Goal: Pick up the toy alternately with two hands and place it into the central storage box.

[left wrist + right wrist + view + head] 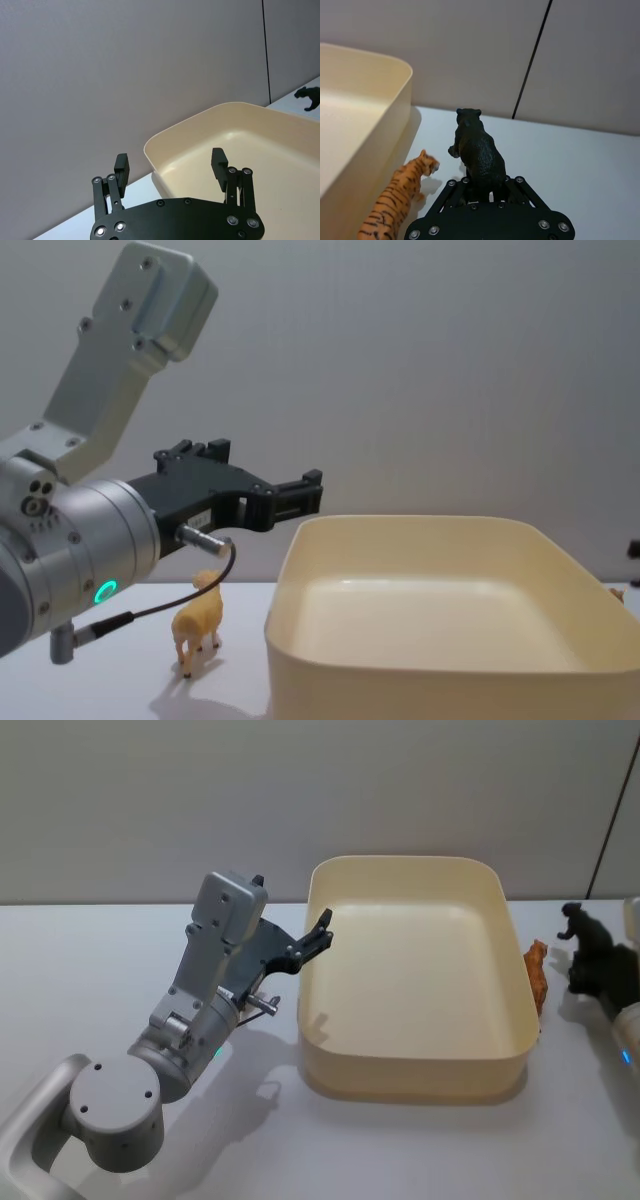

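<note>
Right gripper (482,184) is clamping the black bear toy (476,145) just right of the cream storage box (412,1076), apparently taking its turn. Left gripper (318,934) is hovering, fingers apart and holding nothing, over the box's far-left rim.

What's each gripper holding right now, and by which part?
Right gripper clamps the black bear toy by its hindquarters. Left gripper is open, empty, at the storage box rim.

Your left gripper (170,161) hangs with its fingers spread wide and nothing between them, at a corner of the cream box (260,125). One finger sits over the box's inside, the other over the worktop (65,225). Beyond the box stands a black toy animal (310,95).
</note>
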Tool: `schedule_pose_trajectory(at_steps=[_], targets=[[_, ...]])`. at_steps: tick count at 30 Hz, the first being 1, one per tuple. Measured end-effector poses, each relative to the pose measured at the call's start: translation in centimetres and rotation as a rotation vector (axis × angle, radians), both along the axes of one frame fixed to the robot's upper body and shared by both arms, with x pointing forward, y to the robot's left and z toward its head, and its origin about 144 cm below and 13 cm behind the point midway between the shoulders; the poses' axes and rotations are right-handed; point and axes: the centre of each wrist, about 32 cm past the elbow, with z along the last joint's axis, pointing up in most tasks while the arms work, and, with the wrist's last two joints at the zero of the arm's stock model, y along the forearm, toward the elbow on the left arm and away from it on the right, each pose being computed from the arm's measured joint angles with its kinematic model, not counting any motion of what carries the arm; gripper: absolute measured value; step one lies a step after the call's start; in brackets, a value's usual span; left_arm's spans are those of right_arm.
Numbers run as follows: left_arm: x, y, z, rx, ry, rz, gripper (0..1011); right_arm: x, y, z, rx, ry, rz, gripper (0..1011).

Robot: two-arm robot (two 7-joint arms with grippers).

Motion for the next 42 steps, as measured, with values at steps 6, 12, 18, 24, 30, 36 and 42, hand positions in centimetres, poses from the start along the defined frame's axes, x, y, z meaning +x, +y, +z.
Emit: schedule_pose_trajectory(at_steps=[6, 12, 18, 24, 30, 36, 42], targets=[[0.0, 0.0, 0.0, 0.0, 0.0, 0.0, 1001, -0.8, -0.5, 1.6, 0.003, -0.084, -0.027, 163], [0.0, 0.0, 0.0, 0.0, 0.0, 0.0, 1000, -1.4, -0.7, 3.4, 0.019, -0.146, -0.038, 164], [0.0, 0.0, 0.0, 0.0, 0.0, 0.0, 1001, -1.6, -0.7, 5.0, 0.039, -0.172, -0.014, 163], [0.0, 0.0, 0.0, 0.0, 0.0, 0.0, 1000, -1.2, 0.0, 6.2, 0.06, -0.162, 0.051, 164], [0.0, 0.0, 0.0, 0.0, 0.0, 0.0, 1001, -0.5, 1.1, 6.8, 0.076, -0.14, 0.113, 163], [0.0, 0.0, 0.0, 0.0, 0.0, 0.0, 1001, 0.8, 2.8, 7.1, 0.089, -0.101, 0.196, 163], [0.0, 0.0, 0.0, 0.0, 0.0, 0.0, 1000, 2.5, 5.0, 7.3, 0.097, -0.055, 0.28, 185]])
